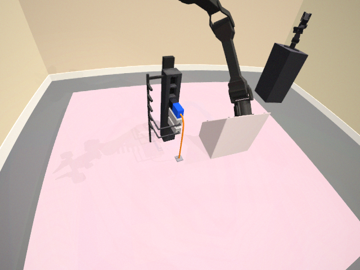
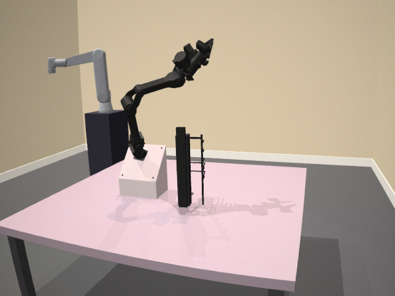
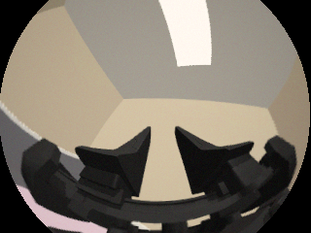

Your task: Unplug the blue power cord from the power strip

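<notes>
The power strip (image 1: 165, 95) (image 2: 182, 165) stands upright on the table. The blue plug (image 1: 178, 110) sits at the front of the strip, below two open sockets, and appears seated. An orange cord (image 1: 181, 139) hangs from it to a small grey plate (image 1: 178, 158) on the table. In the exterior view the plug is hidden behind the strip. My gripper (image 2: 211, 45) (image 3: 162, 130) is partly open, with nothing between its fingers. It is high above the strip, pointing up and away from it, touching neither plug nor cord. It is out of view in the top view.
White plugs (image 1: 175, 122) sit below the blue one. A thin black rack (image 1: 148, 93) (image 2: 202, 153) with pegs and bars stands beside the strip. My arm rises from a white wedge base (image 1: 235, 136) (image 2: 137, 187). A dark pedestal (image 1: 280, 75) (image 2: 97, 140) bears another arm.
</notes>
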{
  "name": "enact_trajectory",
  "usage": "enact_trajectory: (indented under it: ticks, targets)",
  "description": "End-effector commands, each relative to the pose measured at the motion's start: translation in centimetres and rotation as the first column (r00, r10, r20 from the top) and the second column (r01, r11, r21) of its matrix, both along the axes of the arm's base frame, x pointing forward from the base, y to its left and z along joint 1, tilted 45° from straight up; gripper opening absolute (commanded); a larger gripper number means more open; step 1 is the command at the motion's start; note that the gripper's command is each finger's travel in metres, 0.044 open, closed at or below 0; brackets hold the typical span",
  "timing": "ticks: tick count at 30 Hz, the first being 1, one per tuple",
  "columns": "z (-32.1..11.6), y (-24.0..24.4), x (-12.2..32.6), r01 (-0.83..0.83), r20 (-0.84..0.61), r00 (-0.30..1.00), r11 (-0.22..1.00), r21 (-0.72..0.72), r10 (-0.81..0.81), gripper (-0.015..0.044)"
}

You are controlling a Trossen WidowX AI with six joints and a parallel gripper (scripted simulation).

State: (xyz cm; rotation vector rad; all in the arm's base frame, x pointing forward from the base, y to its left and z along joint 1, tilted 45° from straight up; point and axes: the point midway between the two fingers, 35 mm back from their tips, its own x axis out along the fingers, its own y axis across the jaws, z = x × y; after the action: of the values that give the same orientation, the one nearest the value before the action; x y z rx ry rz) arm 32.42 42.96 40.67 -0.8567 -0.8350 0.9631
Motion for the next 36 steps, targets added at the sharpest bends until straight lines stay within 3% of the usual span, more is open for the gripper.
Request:
enact_trajectory:
  ticks: [1,11,16,21,27,33,36]
  targets:
    - [-5.6,-0.4,2.5,0.095,-0.150,0.982,0.985,-0.146,-0.117,0.0160]
    - [-21.5,-5.4,4.2,0.174,-0.355,0.803,0.758,-0.629,-0.479,0.0160]
    - [-27.8,-10.0,3.3,0.145,-0.317,0.691,0.554,-0.820,-0.650,0.0160]
    - [-32.7,-16.0,1.4,0.073,-0.185,0.584,0.278,-0.958,-0.791,0.0160]
    - [-36.0,-24.1,-2.1,-0.072,0.056,0.515,-0.109,-0.991,-0.855,0.0160]
    - [-35.7,-31.7,-5.7,-0.223,0.303,0.549,-0.485,-0.845,-0.779,0.0160]
    - [-35.2,-33.2,-6.5,-0.251,0.349,0.571,-0.563,-0.787,-0.743,0.0160]
